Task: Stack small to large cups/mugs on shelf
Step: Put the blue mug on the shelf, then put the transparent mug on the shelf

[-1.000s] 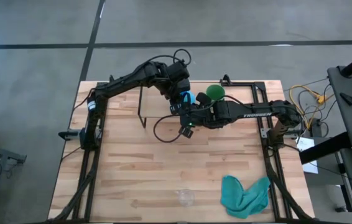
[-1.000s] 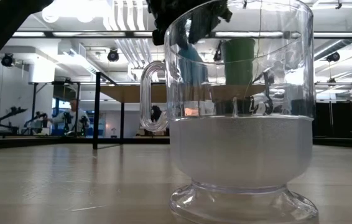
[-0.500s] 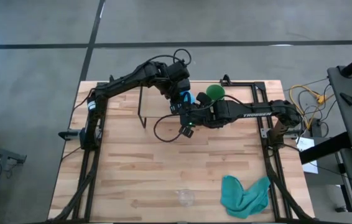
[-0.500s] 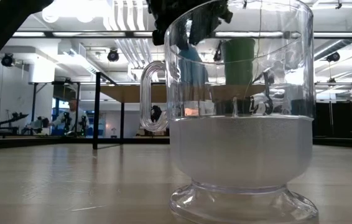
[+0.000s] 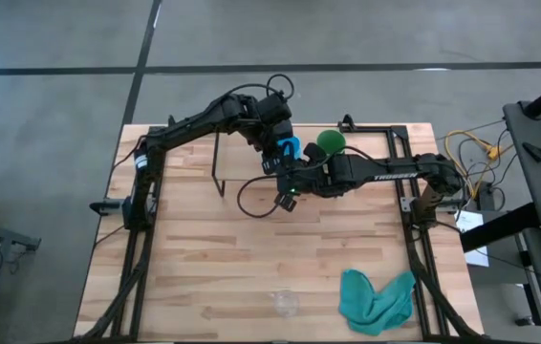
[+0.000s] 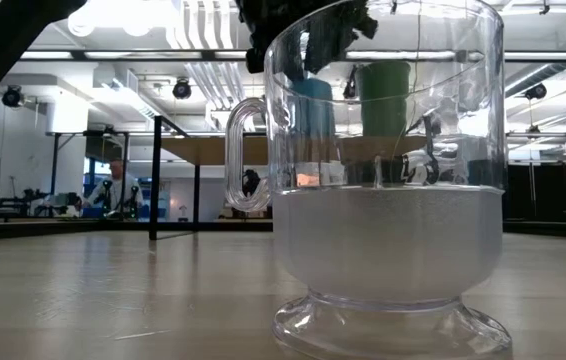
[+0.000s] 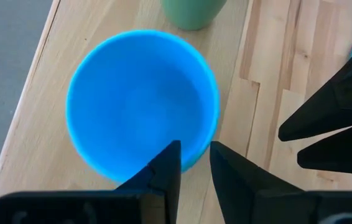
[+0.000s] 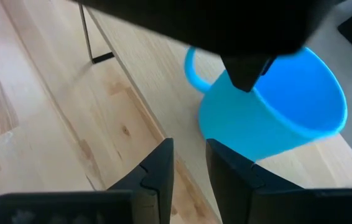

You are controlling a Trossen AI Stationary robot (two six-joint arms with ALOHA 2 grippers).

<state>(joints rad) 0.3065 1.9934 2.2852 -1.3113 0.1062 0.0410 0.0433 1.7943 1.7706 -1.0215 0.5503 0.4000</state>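
The bright blue mug point(image 5: 290, 146) is at the shelf point(image 5: 237, 158), with my left gripper point(image 7: 194, 168) part open about its rim. It tilts in the right wrist view point(image 8: 269, 118), with its handle point(image 8: 191, 65) toward the table's left. The green cup point(image 5: 331, 141) stands on its base on the shelf board, just right of the mug. My right gripper point(image 8: 189, 165) hovers close in front of the mug, part open and empty. The clear glass cup point(image 5: 285, 303) stands on its foot near the table's near edge and fills the low view point(image 6: 383, 200). My left gripper is part open about the blue mug's wall at the rim point(image 7: 191, 158), one finger point(image 7: 166, 171) inside and one point(image 7: 229, 177) outside. It comes from above, pointing down. The mug's base is level with the shelf board; whether it rests on the board I cannot tell.
A teal cloth point(image 5: 376, 298) lies crumpled at the table's near right corner. The shelf's black wire legs point(image 5: 218, 172) stand left of both grippers. The middle of the tabletop point(image 5: 204, 248) is bare wood. People and equipment show in the room beyond point(image 6: 113, 185).
My left gripper has tipped the blue mug from a slant nearer to upright and carried it slightly toward the green cup. My right gripper has kept still.
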